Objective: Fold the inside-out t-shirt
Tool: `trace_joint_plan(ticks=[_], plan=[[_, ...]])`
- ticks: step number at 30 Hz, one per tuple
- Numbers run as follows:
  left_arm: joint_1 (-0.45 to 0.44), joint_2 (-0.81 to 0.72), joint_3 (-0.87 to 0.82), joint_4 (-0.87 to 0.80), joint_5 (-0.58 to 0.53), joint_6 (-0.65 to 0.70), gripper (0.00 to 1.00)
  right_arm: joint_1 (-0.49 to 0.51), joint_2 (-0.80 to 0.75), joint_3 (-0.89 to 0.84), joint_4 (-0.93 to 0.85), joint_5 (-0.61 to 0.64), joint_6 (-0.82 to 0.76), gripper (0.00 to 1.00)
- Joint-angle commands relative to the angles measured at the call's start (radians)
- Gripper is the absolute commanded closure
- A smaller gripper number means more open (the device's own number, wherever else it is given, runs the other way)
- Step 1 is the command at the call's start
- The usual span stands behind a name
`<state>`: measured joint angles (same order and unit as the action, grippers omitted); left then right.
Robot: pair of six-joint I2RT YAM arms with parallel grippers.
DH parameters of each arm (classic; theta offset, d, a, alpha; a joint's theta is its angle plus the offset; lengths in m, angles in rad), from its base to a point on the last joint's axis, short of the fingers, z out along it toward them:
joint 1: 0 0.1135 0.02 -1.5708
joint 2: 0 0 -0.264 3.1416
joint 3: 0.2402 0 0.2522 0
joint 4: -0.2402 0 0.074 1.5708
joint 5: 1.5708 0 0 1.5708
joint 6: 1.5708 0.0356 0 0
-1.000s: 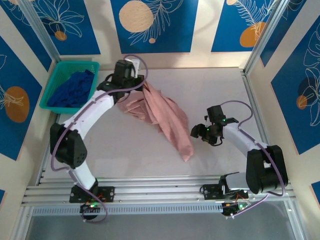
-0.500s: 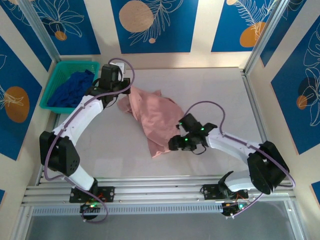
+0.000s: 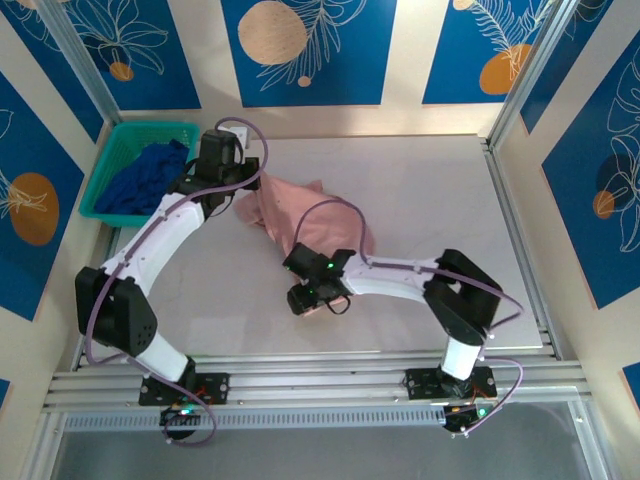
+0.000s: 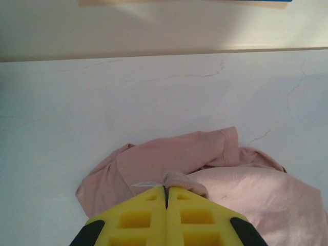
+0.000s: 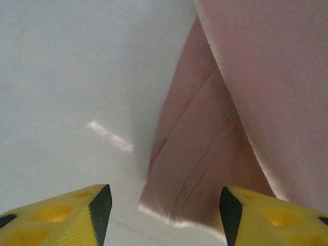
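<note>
The left end effector (image 4: pixel 166 190) is clamped on the pink t-shirt (image 4: pixel 169 159); the right end effector (image 5: pixel 162 200) stands open, straddling its hem.

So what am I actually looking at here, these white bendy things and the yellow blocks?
Those are two robot arms bolted at the near edge of a table. One picture looks down from above. The other two come from small cameras on each wrist, so the yellow blocks are each arm's own fingers. A pink t-shirt lies bunched on the table. The left end effector is shut on a pinch of its fabric. The right end effector is open, its fingers either side of the shirt's near corner, gripping nothing yet. In the far left corner a green basket holds a dark blue garment.
</note>
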<state>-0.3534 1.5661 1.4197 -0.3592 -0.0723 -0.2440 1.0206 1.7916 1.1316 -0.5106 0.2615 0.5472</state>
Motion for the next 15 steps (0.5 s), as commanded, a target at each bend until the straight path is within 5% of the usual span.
trace_joint_plan(ticks=[1, 4, 9, 15], plan=[[0.004, -0.041, -0.01, -0.011, -0.001, 0.03, 1.0, 0.013, 0.066, 0.023, -0.061, 0.063, -0.035, 0.42], [0.01, -0.049, -0.01, -0.016, -0.009, 0.036, 1.0, 0.019, 0.085, 0.024, -0.073, 0.058, -0.035, 0.55], [0.021, -0.072, -0.014, -0.029, -0.037, 0.042, 1.0, 0.009, 0.018, 0.025, -0.127, 0.102, -0.067, 0.96], [0.037, -0.192, -0.065, -0.07, -0.163, -0.03, 1.0, -0.201, -0.307, 0.061, -0.181, 0.104, -0.175, 1.0]])
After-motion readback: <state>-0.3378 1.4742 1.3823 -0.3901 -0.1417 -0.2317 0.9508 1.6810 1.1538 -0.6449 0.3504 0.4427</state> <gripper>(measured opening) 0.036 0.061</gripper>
